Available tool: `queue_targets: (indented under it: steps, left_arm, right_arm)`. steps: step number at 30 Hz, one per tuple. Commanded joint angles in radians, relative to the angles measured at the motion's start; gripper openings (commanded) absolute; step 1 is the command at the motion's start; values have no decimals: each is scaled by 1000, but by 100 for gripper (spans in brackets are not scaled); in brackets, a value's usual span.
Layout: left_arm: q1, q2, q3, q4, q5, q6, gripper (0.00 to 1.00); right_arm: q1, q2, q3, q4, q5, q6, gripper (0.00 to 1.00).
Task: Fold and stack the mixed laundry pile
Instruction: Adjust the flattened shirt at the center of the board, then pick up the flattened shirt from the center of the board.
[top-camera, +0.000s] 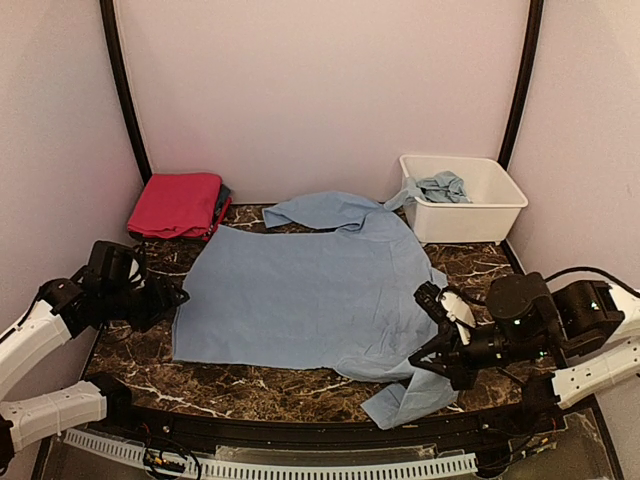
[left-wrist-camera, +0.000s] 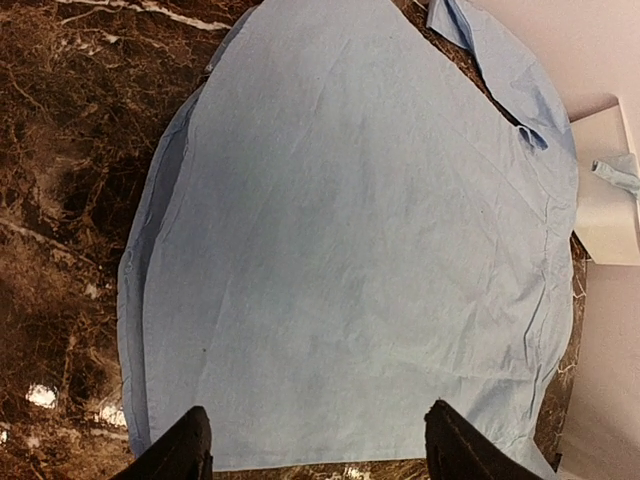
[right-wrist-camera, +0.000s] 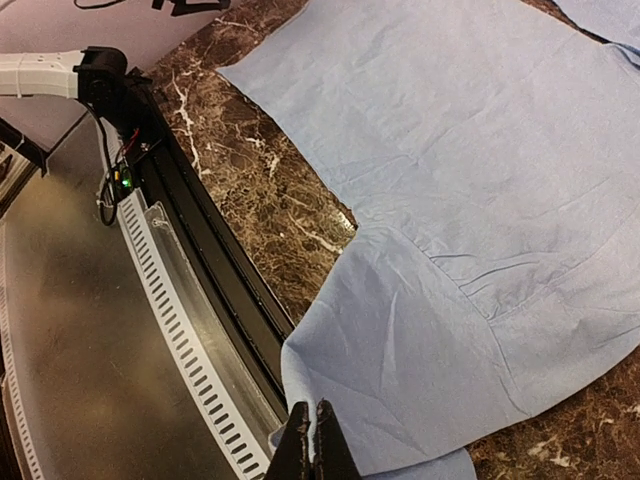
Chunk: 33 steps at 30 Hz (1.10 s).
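A pale blue shirt (top-camera: 300, 290) (left-wrist-camera: 350, 250) (right-wrist-camera: 480, 150) lies spread flat across the dark marble table (top-camera: 250, 385). One of its sleeves (top-camera: 410, 395) (right-wrist-camera: 420, 360) reaches over the near table edge at the right. My right gripper (top-camera: 420, 362) (right-wrist-camera: 312, 412) is shut, its tips pinching that sleeve's edge near the cuff. My left gripper (top-camera: 176, 297) (left-wrist-camera: 318, 415) hangs open just over the shirt's left hem, with nothing between its fingers (left-wrist-camera: 190, 440).
A folded magenta-pink piece (top-camera: 177, 205) rests on a dark piece (top-camera: 222, 200) at the back left. A white tub (top-camera: 480, 215) (left-wrist-camera: 605, 210) at the back right holds a blue-grey cloth (top-camera: 440, 185). A perforated rail (right-wrist-camera: 180, 330) runs along the near edge.
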Motion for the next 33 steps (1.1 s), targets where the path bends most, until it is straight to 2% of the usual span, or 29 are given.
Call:
queue_targets:
  steps: [1, 5, 7, 11, 18, 25, 32, 33]
  left_arm:
    - [5, -7, -11, -109, 34, -72, 71]
    - [4, 3, -6, -226, 44, -158, 65]
    - [3, -16, -32, -236, 55, -199, 57]
    - [3, -20, -69, -247, 62, -255, 50]
    - [3, 71, -121, -206, 64, -321, 41]
    - [3, 146, -148, -150, 62, -363, 37]
    - [3, 163, -173, -136, 79, -371, 14]
    - [3, 158, -179, -137, 82, -376, 8]
  right_arm:
    - [7, 69, -6, 12, 33, 74, 0]
    - [7, 79, -5, 4, 55, 123, 0]
    - [6, 56, -20, 18, 67, 138, 0]
    - [6, 30, -45, 7, 76, 164, 0]
    - [6, 17, -57, -4, 83, 183, 0]
    - [5, 43, -47, -4, 85, 172, 0]
    - [5, -1, -53, -19, 104, 195, 0]
    - [5, -11, -57, -22, 106, 202, 0]
